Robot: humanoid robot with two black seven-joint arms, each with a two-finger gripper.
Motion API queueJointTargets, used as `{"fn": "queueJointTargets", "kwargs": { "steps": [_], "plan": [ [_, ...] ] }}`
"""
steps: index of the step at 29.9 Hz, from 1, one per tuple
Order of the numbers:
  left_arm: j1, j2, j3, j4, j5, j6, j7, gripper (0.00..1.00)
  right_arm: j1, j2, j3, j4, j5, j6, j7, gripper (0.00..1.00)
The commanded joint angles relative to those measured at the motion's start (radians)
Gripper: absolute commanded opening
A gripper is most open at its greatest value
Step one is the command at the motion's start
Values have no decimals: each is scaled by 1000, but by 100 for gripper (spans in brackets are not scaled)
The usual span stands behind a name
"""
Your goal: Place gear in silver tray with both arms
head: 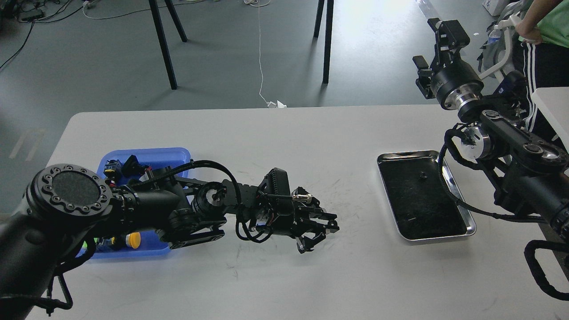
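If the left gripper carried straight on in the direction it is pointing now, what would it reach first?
The left gripper points right across bare table. No other object lies between it and the silver tray, but its height and any downward slant are unclear, so whether it would reach the table top or the tray's near-left rim first can't be told.

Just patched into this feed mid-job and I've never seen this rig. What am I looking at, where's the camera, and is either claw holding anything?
The camera sits in the robot's head, looking forward and down over a white table. The two black arms are its own. The left gripper hangs low between the blue tray, which holds small colourful parts, and the silver tray; its fingers are nearly closed, and whether they grip something small is too dark to tell. The right gripper is raised beyond the table's far right corner, fingers apart, nothing seen in it. The silver tray shows only a tiny dark speck.
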Motion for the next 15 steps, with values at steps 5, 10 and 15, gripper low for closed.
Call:
{"fn": "queueJointTargets", "kwargs": {
  "steps": [5,10,15],
  "plan": [
    [1,0,0,4,-1,-1,-2,28,-1,0,-4,1,0,2,0,94],
    [1,6,2,3,-1,-1,-4,31,-1,2,-4,3,0,2,0,94],
    [-2,35,0,1,-1,0,-4,44,0,0,-6,6,0,5,0,94]
  ]
}}
